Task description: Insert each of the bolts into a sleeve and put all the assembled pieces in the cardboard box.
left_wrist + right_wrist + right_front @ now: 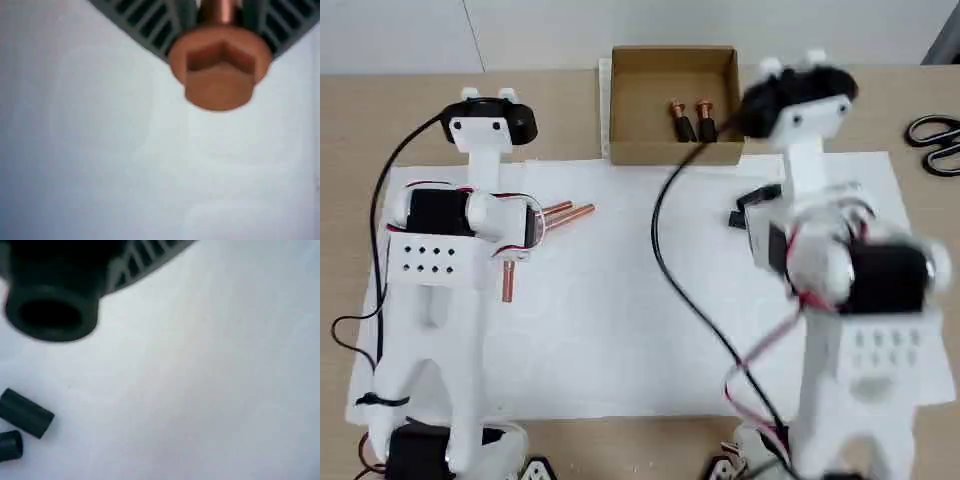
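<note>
**High view.** Left arm [440, 240]: left gripper [510, 250] closed on a copper hex bolt [508, 282], which points along the white sheet [620, 340] toward the near edge. Two loose bolts [566, 213] lie side by side on the sheet, just beside that arm. The cardboard box [620, 100] at the sheet's far edge holds two assembled pieces [692, 120]. Right arm [840, 270] is blurred, near the box; finger state can't be read here. Scissors [935, 140] lie on the bare table [380, 110], well apart.

**Left wrist view.** Flanged hex head faces the camera. The shank runs up between the ribbed pads [145, 25], clamped both sides, w/ the sheet behind it.

**Right wrist view.** Right gripper [90, 265] grips a black sleeve [52, 315], bore open toward the camera. Two loose sleeves [22, 412] lie on the sheet, close together.

**Risks (judgement).**
- Bolt and bore axes aren't lined up yet. If the arms meet off-axis, the tip may catch the sleeve rim and jam.
- Push force could then slide the bolt between the pads or twist the sleeve out of its grip; either part could drop onto the sheet.
- The low left arm could knock the loose bolts, which roll easily.
</note>
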